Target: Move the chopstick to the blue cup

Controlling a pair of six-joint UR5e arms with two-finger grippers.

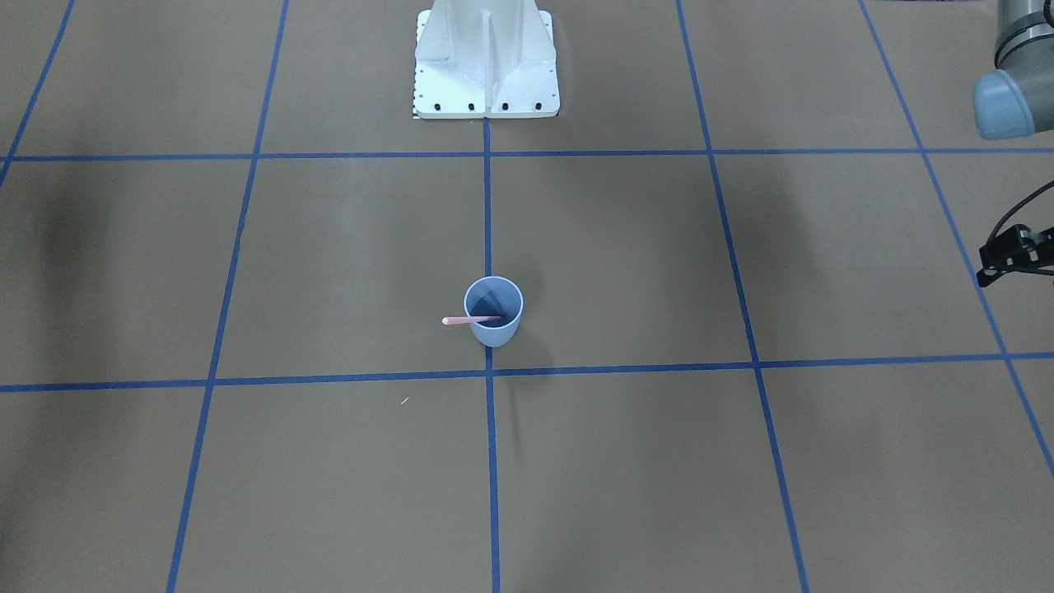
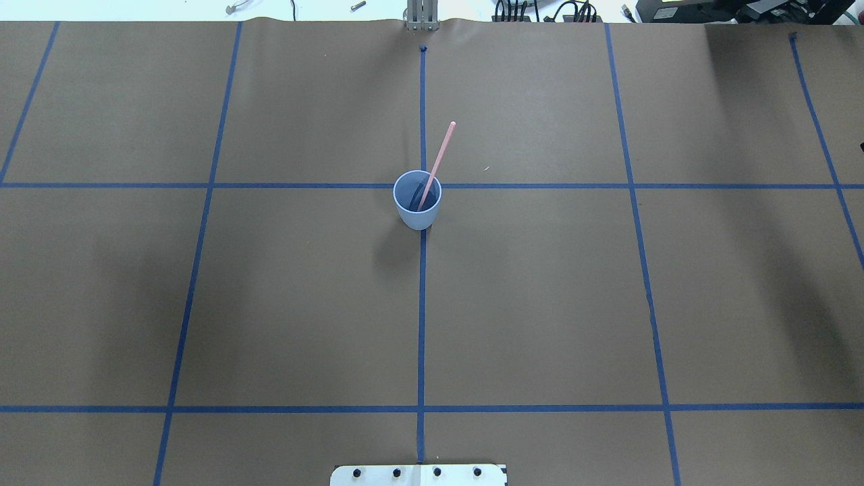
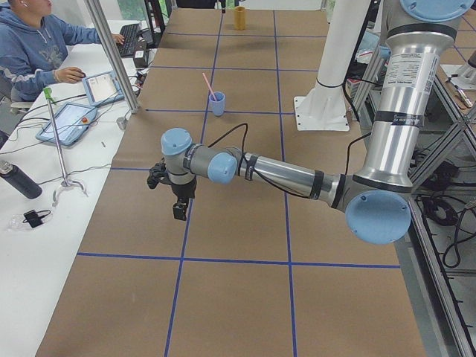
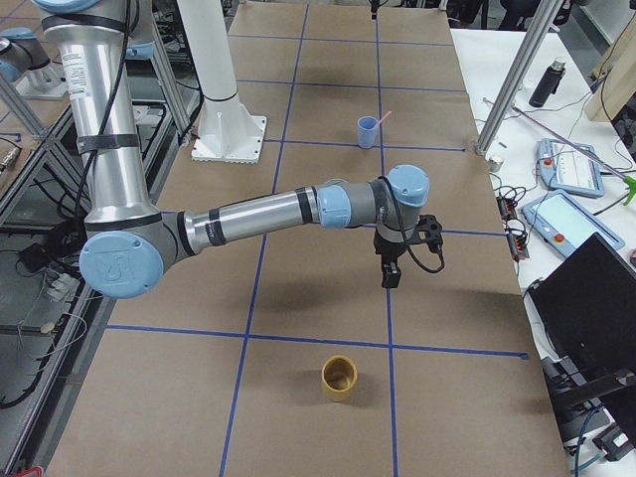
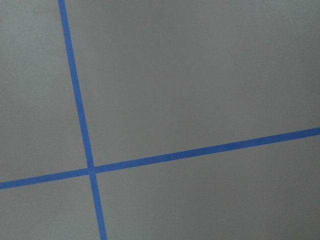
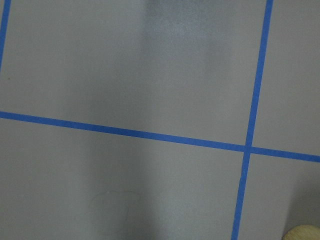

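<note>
Overhead exterior view: we locate the blue cup (image 2: 417,210) upright on the table (image 2: 270,304). It stands on the centre tape line (image 2: 421,324), just on the robot's side of a crossing line. We find the pink chopstick (image 2: 439,158) standing inside the blue cup. Its lower end sits in the cup's bottom and its shaft rests against the rim. Its upper end leans out away from the robot and toward the robot's right. It stands free of both grippers.

We see both arms stretched out low over the table, well apart from the blue cup. The left gripper (image 3: 179,212) hangs pointing down over a tape line toward the table's left end. The right gripper (image 4: 391,276) hangs likewise toward the right end. We cannot tell whether either claw is released or clenched: the side views do not settle it, and the wrist views show only brown paper and tape.

A yellow cup (image 4: 339,378) stands upright on the table near the right end, farther from the blue cup than the right gripper is. An operator (image 3: 33,44) sits at a desk beside the table.
</note>
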